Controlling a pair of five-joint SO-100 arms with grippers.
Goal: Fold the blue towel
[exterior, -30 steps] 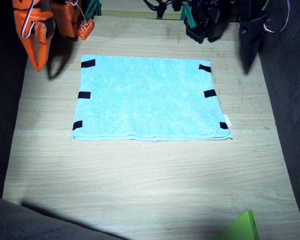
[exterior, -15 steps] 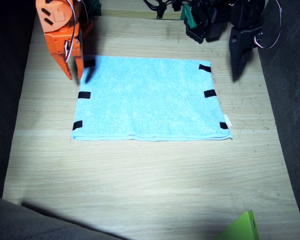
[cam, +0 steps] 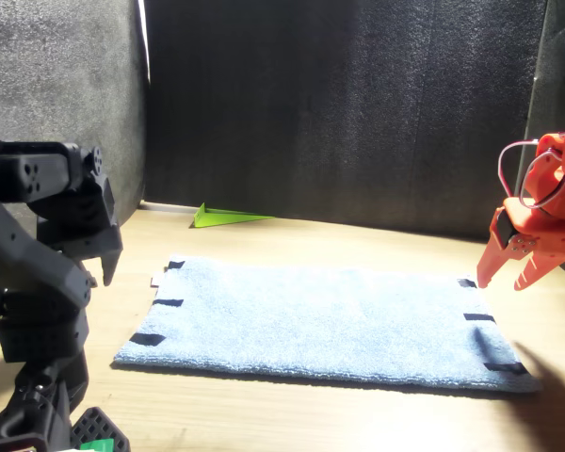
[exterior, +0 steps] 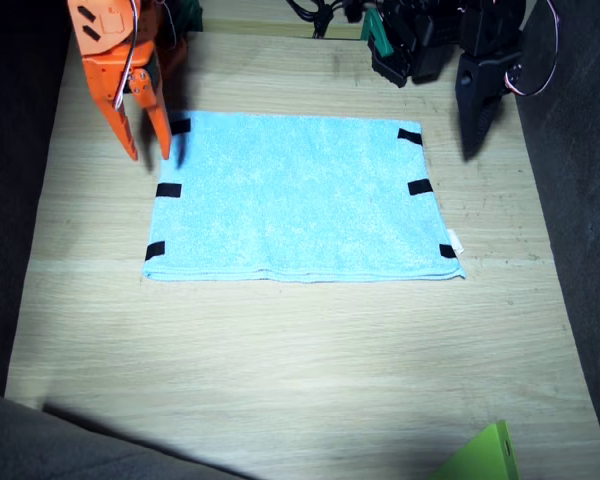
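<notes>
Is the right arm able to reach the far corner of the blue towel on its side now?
Probably yes. The right gripper hangs open just beside that corner of the blue towel, and nothing lies between them. How high it hangs above the table is hard to tell.

Your fixed view looks steeply down on the bench (exterior: pixel 280 370) from above its near edge, facing the arm bases at the far side. Your front view sits low, just behind those bases, close to the black left arm (cam: pixel 38 311), and looks level across toward the dark backdrop (cam: pixel 358 113). Both views share the blue towel (exterior: pixel 298 195), the green wedge (cam: pixel 228 217) and both arms.
</notes>
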